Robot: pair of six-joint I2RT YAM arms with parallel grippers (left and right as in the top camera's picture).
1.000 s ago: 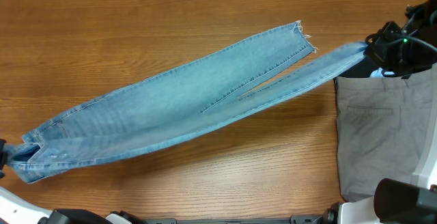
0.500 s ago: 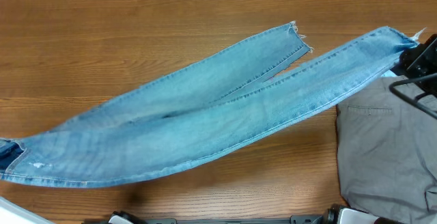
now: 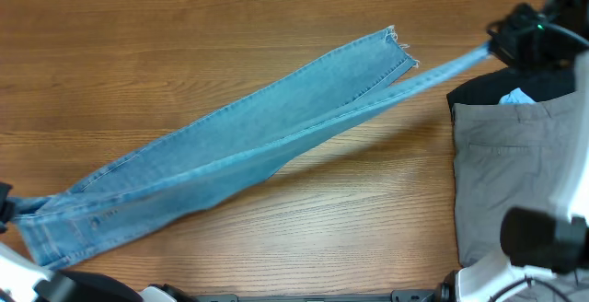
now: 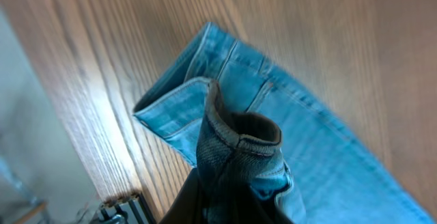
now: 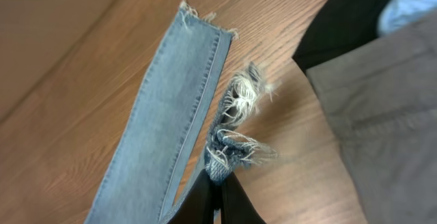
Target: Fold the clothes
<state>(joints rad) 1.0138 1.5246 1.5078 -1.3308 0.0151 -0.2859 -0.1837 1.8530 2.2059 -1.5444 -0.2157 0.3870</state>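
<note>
Long light-blue jeans [image 3: 239, 145] stretch diagonally across the wooden table from lower left to upper right. My left gripper [image 3: 5, 212] at the left edge is shut on the waistband [image 4: 239, 138], which bunches between the fingers. My right gripper [image 3: 515, 44] at the upper right is shut on the frayed hem [image 5: 235, 138] of one leg and holds that leg taut and edge-on above the table. The other leg lies flat, and its frayed hem [image 3: 400, 49] rests on the wood. Grey trousers [image 3: 515, 182] lie folded at the right, over a black top [image 3: 543, 86].
The table's front edge and a metal frame rail [image 4: 116, 207] lie just beside the waistband. My white right arm [image 3: 515, 265] with its dark joint reaches in at the lower right, over the grey trousers.
The held leg, spread wide and flat half a second ago, is now pulled taut into a narrow band. My right gripper has moved back and slightly left. The waistband end has come back into view.
</note>
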